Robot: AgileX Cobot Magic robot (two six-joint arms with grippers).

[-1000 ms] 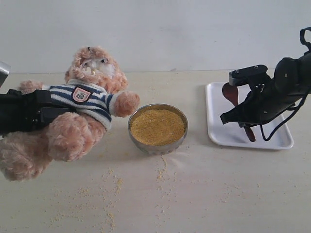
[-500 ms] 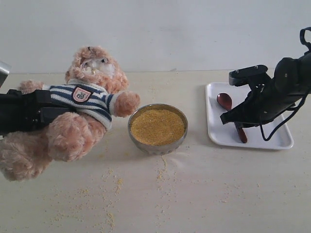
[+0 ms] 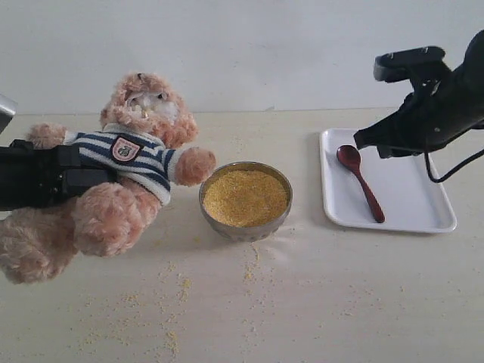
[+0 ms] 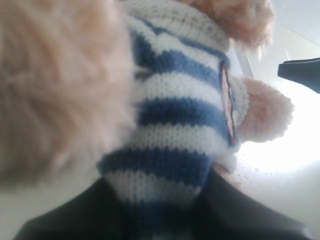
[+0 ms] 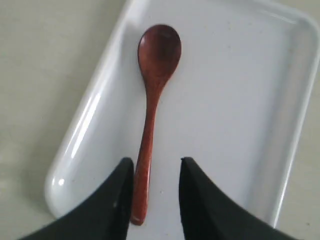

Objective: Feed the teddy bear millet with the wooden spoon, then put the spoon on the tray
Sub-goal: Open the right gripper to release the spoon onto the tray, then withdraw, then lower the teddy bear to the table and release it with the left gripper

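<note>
Right jaws: parted and empty, raised above the handle end of the wooden spoon [image 5: 159,50], which lies flat inside the tray [image 5: 240,100], bowl up, touching neither jaw. Left jaws: clenched on the striped torso of the teddy bear [image 4: 170,115], which we see tilted at the left of the worktop [image 3: 302,302], one paw just beside the rim of the metal bowl [image 3: 246,228]. The millet [image 3: 246,197] fills that bowl, and loose grains [image 3: 174,291] dot the worktop in front of it. We judge the spoon delivered, so only a clean retreat remains. Hazards: a retreat by the right arm that dips or sweeps sideways could clip the handle and flick the spoon over the low rim. A careless lowering of the bear could push its paw against the bowl and spill grain.
</note>
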